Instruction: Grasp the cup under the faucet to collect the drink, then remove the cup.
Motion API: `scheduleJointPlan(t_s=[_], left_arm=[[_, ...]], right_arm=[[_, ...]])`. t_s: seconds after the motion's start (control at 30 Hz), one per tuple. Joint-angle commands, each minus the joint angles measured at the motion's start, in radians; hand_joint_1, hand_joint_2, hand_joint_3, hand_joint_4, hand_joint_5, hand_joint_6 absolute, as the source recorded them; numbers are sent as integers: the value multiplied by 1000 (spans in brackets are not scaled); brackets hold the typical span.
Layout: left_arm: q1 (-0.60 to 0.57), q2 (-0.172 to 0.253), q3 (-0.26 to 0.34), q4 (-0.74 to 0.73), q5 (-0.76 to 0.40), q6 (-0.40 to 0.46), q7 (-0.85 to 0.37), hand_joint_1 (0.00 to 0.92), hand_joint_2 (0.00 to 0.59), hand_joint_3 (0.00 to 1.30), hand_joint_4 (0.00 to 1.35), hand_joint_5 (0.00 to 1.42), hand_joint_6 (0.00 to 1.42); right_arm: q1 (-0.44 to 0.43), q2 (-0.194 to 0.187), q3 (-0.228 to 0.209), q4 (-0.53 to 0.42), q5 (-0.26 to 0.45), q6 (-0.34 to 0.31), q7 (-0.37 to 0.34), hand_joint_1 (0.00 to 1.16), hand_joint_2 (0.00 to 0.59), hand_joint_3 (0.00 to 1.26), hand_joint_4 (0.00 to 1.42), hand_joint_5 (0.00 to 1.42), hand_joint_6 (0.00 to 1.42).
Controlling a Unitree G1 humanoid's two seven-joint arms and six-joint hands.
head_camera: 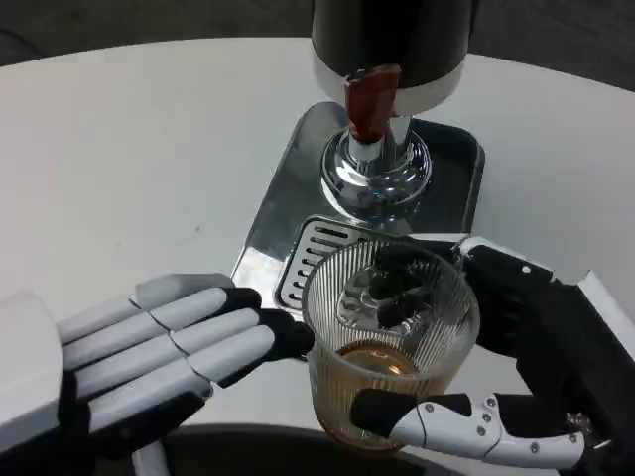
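Observation:
A ribbed clear glass cup (389, 342) with a little brown drink in its bottom is held in the air in front of the dispenser, above its metal drip tray (288, 188). My right hand (516, 367) grips it from the right, thumb across its near side and fingers behind its far side. The dispenser's chrome faucet (375, 171) with a red lever (371, 99) sits behind and above the cup, under a black tank (395, 40). My left hand (159, 352) lies open at the lower left, fingers stretched toward the cup, fingertips just short of its left wall.
The slotted drain grate (310, 258) lies between faucet and cup. White round table (129, 169) stretches to the left and back; its dark edge shows at the top corners.

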Motion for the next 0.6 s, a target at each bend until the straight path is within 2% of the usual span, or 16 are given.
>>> scheduleJointPlan(t_s=[0.03, 0.6], left_arm=[[8, 7, 5, -10, -8, 5, -11, 0, 52, 4, 0, 1, 0], [3, 8, 4, -1, -13, 20, -14, 0, 56, 24, 0, 0, 0]], right_arm=[[3, 2, -2, -31, 20, -4, -2, 928, 169, 554, 675, 755, 651], [-3, 1, 5, -31, 17, -4, -1, 927, 170, 554, 677, 755, 651]])
